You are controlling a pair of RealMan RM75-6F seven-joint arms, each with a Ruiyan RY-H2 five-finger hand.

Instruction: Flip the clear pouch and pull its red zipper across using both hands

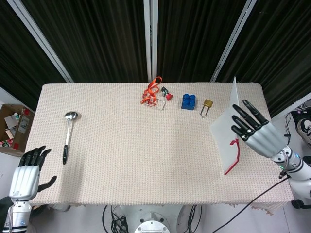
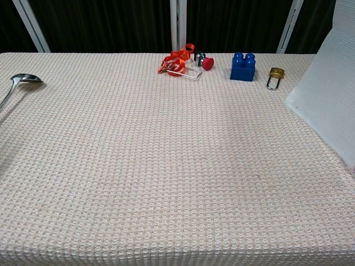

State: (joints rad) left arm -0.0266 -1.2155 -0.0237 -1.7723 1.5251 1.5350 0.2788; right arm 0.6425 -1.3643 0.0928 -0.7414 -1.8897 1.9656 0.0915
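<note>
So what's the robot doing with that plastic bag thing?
The robot's right hand has the clear pouch lifted off the table at the right end, mid-flip, with its red zipper edge showing near the hand. The left hand hangs open off the table's left front corner, holding nothing. The zipper hasn't been pulled yet. A ladle, orange lanyard, blue block and padlock lie untouched on the table.

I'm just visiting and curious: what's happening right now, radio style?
Right hand holds clear pouch lifted at table's right edge, red zipper showing. Left hand open, off table. Padlock nearby, nothing blocking.
</note>
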